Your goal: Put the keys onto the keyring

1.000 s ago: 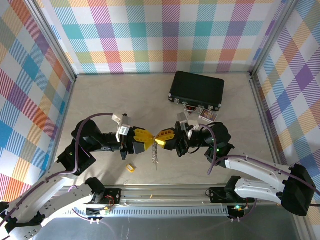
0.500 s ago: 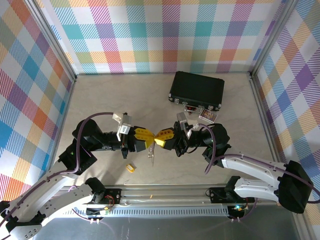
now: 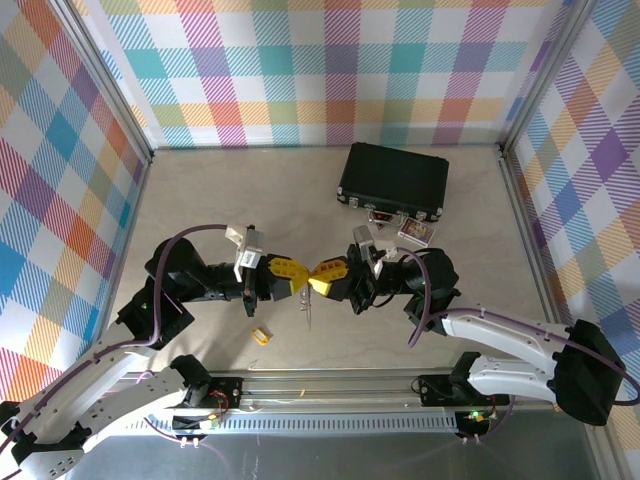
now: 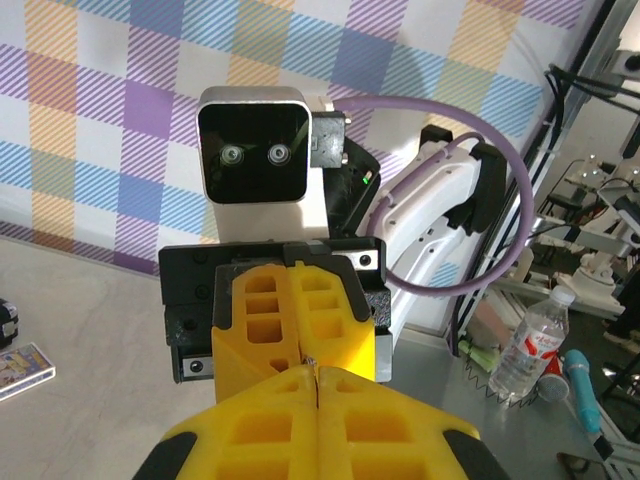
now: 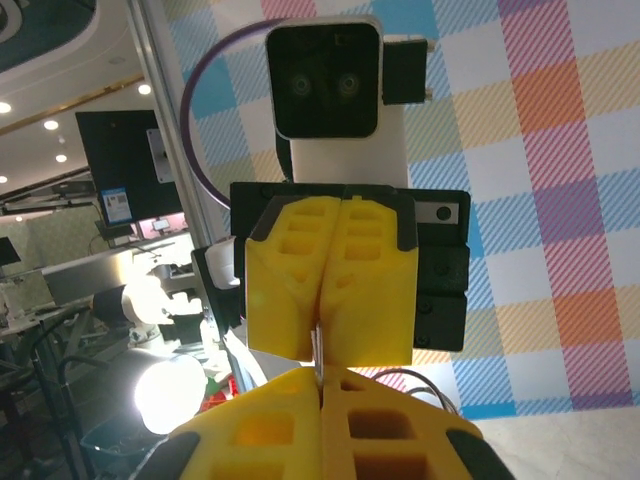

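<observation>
Over the table (image 3: 220, 200), left gripper (image 3: 300, 273) and right gripper (image 3: 314, 279) both shut, tip to tip, keys (image 3: 308, 309) just beneath

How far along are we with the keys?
Nothing visibly finished. In hand: left pincer and right pincer, both shut, meet tip to tip on thin metal; a silvery key dangles below. Remaining: the yellow piece lies loose on the table; ring threading is too small to judge.

Rainbow-plaid walls (image 3: 320, 70) around beige tabletop (image 3: 250, 190)
</observation>
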Motion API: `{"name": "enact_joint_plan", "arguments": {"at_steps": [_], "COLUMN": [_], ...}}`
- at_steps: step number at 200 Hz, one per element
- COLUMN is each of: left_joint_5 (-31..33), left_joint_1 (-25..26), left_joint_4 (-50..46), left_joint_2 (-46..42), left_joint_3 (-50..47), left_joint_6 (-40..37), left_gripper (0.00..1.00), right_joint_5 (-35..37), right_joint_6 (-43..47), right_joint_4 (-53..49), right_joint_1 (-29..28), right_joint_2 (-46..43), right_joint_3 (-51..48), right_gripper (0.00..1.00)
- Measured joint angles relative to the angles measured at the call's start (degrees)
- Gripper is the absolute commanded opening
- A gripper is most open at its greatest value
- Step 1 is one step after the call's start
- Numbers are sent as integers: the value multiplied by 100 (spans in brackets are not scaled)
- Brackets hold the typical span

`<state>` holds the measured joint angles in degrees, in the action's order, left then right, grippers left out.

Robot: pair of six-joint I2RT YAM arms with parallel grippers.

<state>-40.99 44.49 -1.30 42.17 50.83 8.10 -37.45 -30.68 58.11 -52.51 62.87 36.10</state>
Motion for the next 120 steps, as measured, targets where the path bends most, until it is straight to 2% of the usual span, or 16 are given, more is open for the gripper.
{"name": "enact_joint_plan", "arguments": {"at_steps": [16,38,87,120], "left_joint_5": [-9,-9,-11,-11], "left_joint_1": [2,2,2,2], "left_joint_4": [-245,-658,-1401,-1902], "left_joint_2": [11,68,184,308], "left_joint_3": [63,273,651,831], "left_joint_6": [-173,-444,-909,-1143], "left_gripper": [0,0,0,0], "right_joint_5": [92,302,562,549], "right_joint_6": [221,673,1742,2205], "right_joint_4": [-566,-1617,-3748,-4520], "right_joint_1": [0,0,0,-66], "right_joint_2": [-216,-697,-1300,-1141], "right_joint_3": [15,109,778,1091], "right_gripper": [37,46,46,39]}}
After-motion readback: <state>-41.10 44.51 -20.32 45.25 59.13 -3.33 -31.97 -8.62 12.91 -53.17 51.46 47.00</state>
